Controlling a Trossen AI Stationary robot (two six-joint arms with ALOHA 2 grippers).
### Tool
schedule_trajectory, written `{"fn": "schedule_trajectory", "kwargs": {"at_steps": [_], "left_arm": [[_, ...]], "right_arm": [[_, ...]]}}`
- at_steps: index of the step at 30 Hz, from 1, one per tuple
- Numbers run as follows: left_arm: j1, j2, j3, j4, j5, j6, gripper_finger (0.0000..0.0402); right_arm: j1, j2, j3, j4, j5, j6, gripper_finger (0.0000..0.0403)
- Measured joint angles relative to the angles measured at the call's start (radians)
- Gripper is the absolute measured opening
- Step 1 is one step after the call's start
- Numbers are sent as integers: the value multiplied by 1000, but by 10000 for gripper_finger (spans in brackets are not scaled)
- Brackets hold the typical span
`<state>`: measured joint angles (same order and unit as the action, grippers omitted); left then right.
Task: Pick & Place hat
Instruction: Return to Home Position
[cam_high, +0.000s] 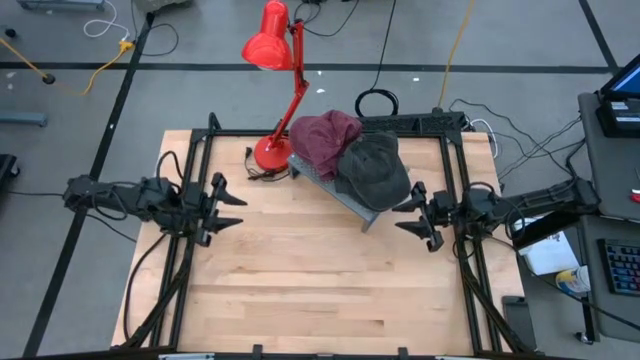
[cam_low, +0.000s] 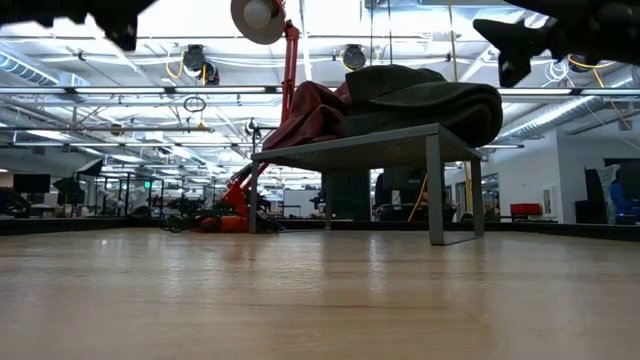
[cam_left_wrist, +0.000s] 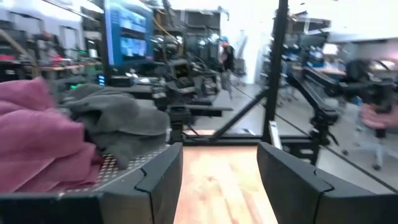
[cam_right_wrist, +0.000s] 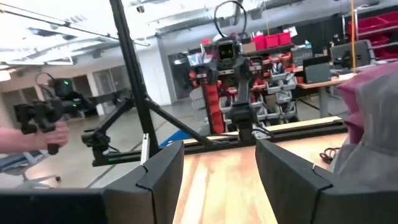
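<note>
Floppy dark cap (cam_high: 375, 168), crumpled maroon cap (cam_high: 322, 135) atop perforated metal shelf (cam_high: 318, 176); left gripper (cam_high: 240, 210), right gripper (cam_high: 400, 216): fingers apart, empty.

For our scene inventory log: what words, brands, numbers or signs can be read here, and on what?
No text can be read anywhere.
Blue monitor screen beyond the table: content too blurred.
Red storage bins in the room: any labels too small.
Dark grey fabric cap and maroon fabric cap on the grey metal shelf: no print visible.
</note>
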<state>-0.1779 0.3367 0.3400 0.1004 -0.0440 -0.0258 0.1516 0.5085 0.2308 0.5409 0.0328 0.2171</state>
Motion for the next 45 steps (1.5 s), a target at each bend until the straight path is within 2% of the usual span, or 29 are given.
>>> {"fn": "schedule_trajectory", "kwargs": {"at_steps": [6, 16, 24, 28, 35, 42, 45], "left_arm": [[-1, -45, -120, 119, -21, -15, 212], [-1, -52, -328, 412, -10, -37, 212], [-1, -57, -326, 371, -17, -36, 212], [-1, -88, -325, 343, -18, -51, 212], [-1, -202, -325, 194, -18, -90, 212], [-1, -336, -325, 45, -35, -105, 212], [0, -332, -323, 7, -47, -113, 212]], "right_arm": [[0, -25, -110, 123, -3, 10, 193], [-1, -62, -173, 142, 22, -1, 193], [-2, -167, -178, 91, 22, -86, 196], [-9, -286, -179, -33, 26, -99, 193], [-37, -503, -180, -242, 24, -88, 196], [-53, -507, -176, -345, 23, -37, 192], [-53, -507, -176, -381, 23, -15, 193]]}}
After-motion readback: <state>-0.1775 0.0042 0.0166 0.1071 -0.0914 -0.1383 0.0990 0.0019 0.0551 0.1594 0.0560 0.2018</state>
